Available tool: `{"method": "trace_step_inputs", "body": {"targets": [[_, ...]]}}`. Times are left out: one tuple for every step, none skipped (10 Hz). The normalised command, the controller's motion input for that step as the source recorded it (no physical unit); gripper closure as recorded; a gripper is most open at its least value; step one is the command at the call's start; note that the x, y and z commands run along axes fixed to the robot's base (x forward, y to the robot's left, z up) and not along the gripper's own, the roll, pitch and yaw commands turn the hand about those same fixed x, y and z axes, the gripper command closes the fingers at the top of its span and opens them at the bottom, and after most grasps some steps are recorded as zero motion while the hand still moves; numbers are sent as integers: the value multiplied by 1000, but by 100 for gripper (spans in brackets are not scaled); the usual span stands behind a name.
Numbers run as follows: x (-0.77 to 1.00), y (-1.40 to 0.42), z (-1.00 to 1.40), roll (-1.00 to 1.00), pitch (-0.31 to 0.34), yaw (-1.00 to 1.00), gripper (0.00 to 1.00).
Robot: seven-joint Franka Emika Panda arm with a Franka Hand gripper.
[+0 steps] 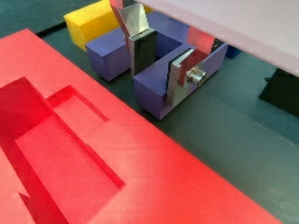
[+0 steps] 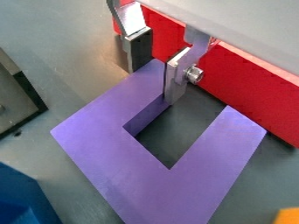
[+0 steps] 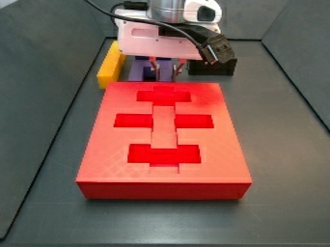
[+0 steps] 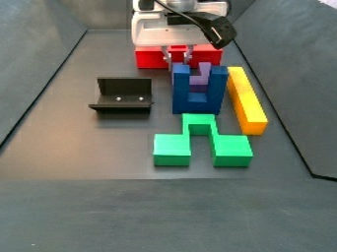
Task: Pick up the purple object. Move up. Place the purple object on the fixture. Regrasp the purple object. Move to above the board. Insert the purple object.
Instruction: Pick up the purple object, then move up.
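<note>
The purple object (image 2: 111, 149) lies flat on the dark floor next to the red board (image 2: 246, 70), its notch open toward the camera. In both wrist views my gripper (image 2: 155, 74) is low over it. One finger stands in the notch, the other at the outer edge, and the jaws are shut on the part between. The same grasp (image 1: 160, 68) shows the purple object (image 1: 158, 101) beside the board (image 1: 82, 149). A side view has the gripper (image 4: 195, 71) over the purple object (image 4: 204, 94), with the fixture (image 4: 121, 96) off to its left. The board (image 3: 161, 125) fills another side view.
A yellow bar (image 4: 245, 98) lies right of the purple object, and a blue block (image 4: 180, 94) stands in front of it. A green piece (image 4: 198, 146) sits in front of them. The yellow bar (image 1: 87, 22) and blue block (image 1: 105, 57) crowd the gripper.
</note>
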Motion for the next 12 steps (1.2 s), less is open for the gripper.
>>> {"method": "trace_step_inputs", "body": {"targets": [[0, 0, 0, 0, 0, 0, 100], [0, 0, 0, 0, 0, 0, 100], [0, 0, 0, 0, 0, 0, 100], [0, 0, 0, 0, 0, 0, 100], [0, 0, 0, 0, 0, 0, 100], [0, 0, 0, 0, 0, 0, 100], [0, 0, 0, 0, 0, 0, 100], [0, 0, 0, 0, 0, 0, 100], [0, 0, 0, 0, 0, 0, 100], [0, 0, 0, 0, 0, 0, 100], [0, 0, 0, 0, 0, 0, 100], [0, 0, 833, 0, 0, 0, 100]]}}
